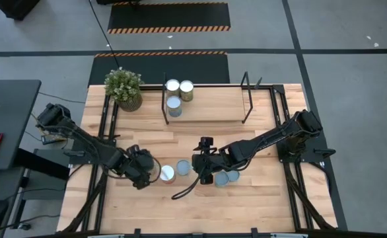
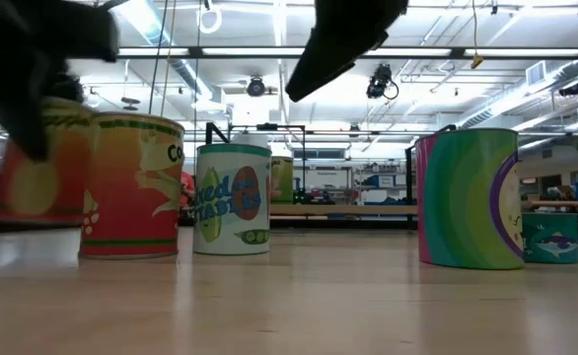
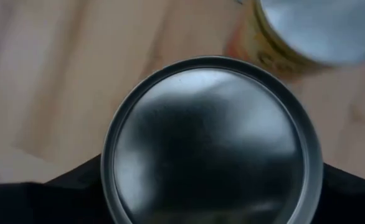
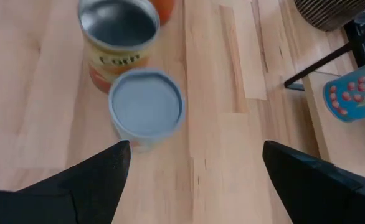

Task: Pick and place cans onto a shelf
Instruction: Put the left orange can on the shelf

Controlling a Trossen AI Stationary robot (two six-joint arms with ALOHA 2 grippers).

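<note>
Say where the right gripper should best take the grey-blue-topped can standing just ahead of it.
Probably across its round side wall, coming straight down from above: the grey-blue-topped can stands upright and the right gripper is open wider than it. Place the fingers clear of the orange can that touches or nearly touches it.

Bright, even ceiling strip lights fill the upper part of the low view, silhouetting dark arm shapes at top left. In the left wrist view a can lid (image 3: 211,142) fills the centre, blurred, with soft grey glare.
</note>
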